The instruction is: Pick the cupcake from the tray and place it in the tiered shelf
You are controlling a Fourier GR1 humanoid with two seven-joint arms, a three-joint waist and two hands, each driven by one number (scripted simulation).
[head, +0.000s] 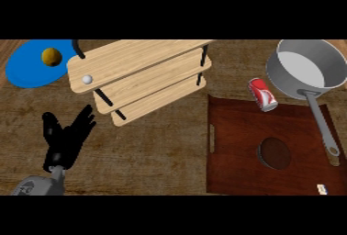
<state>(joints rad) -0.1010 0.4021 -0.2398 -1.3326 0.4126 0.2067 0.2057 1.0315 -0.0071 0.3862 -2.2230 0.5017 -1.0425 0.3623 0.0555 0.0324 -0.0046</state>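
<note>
cupcake (275, 153) on tray (237, 137), left hand (65, 133) open

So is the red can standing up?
No, the can lies on its side at the tray's top edge, beside the pan.

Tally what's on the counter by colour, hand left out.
Blue: 1, plate
Yellow-brown: 1, round item on the plate
Light wood: 1, tiered shelf
White: 2, small ball on the shelf, small item on the tray
Red: 1, can
Grey: 1, saucepan
Dark red-brown: 2, tray, cupcake
Total: 9
</note>
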